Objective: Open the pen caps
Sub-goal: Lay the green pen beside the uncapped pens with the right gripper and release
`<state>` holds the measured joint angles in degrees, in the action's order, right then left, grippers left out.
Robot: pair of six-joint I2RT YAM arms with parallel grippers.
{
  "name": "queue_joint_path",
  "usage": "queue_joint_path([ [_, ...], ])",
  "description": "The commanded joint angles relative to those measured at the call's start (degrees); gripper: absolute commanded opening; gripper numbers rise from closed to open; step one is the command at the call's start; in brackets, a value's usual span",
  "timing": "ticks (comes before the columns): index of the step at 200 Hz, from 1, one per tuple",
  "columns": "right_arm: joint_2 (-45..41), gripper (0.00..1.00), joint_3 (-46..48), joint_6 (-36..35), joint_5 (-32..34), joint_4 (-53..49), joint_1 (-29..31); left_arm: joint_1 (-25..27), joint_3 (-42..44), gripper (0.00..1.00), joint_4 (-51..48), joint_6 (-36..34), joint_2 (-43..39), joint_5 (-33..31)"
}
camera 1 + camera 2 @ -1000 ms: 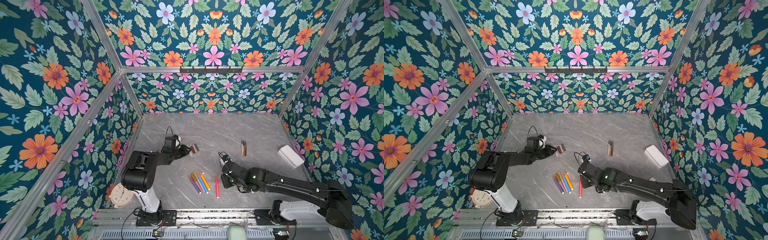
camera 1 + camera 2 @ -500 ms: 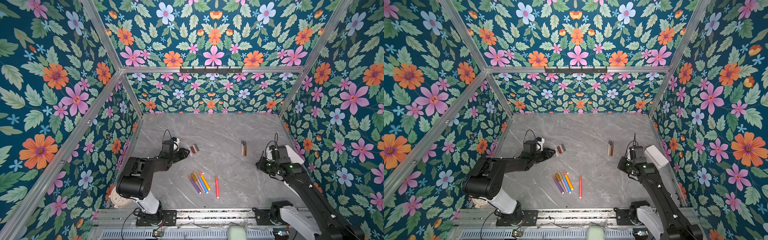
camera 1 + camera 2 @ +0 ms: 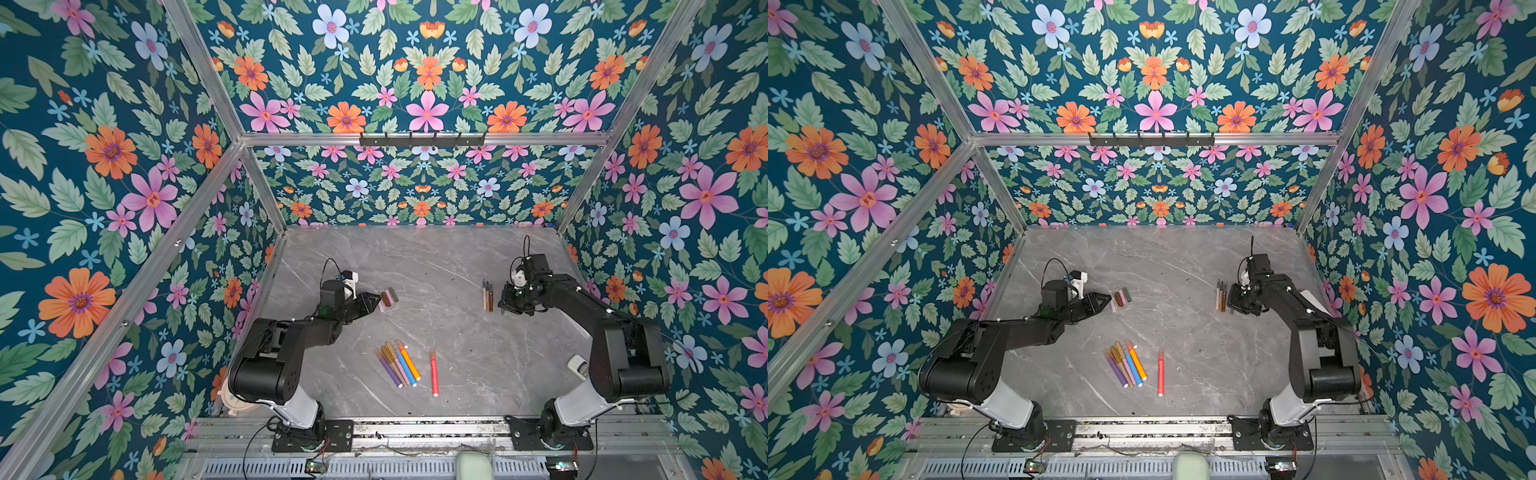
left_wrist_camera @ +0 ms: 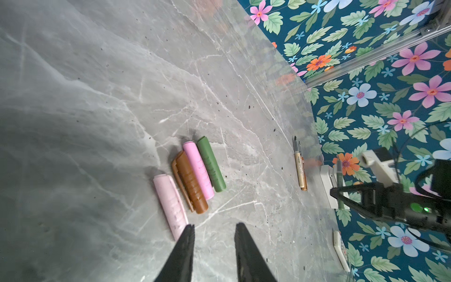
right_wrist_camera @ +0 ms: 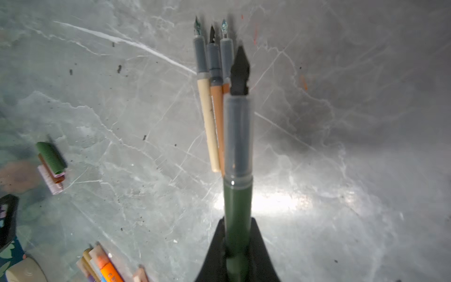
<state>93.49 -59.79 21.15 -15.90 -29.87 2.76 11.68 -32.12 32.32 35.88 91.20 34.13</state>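
Green pen [image 5: 238,200] in right claw [image 5: 238,225]; pale pink cap [image 4: 170,202] beside left claw [image 4: 214,229].

cameras around the table [image 3: 436,270]
both top views looked down from high above its front edge; wrist cameras sat low over it, both showing the caps [image 4: 192,180].

The grey marble-patterned tabletop [image 3: 436,266] is flecked with dark specks. Towards its left, four loose pen caps [image 3: 386,297] lie side by side, touching: a pale pink cap [image 4: 170,205], a brown cap [image 4: 191,184], a pink cap [image 4: 198,169] and a green cap [image 4: 211,167]. Towards the right, three uncapped pens [image 3: 487,296] lie parallel and touching. Near the front edge lies a fanned bundle of capped marker pens [image 3: 399,365], purple through orange, with a lone red pen [image 3: 434,372] just beside it. A small white object [image 3: 579,365] rests by the right edge, partly hidden
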Motion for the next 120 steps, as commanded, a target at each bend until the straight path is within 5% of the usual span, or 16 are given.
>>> queue_joint_path([
  [1, 4.88, 0.0, -3.07, -1.61, 2.36, -0.16, -0.04, -0.08, -0.22, 0.32, -0.82, -0.46, -1.08, -0.58],
  [120, 13.34, 0.15, -7.28, -1.38, -4.28, 2.59, -1.84, -0.08, -1.37, 0.32, -2.25, 0.47, 0.6, 0.45],
])
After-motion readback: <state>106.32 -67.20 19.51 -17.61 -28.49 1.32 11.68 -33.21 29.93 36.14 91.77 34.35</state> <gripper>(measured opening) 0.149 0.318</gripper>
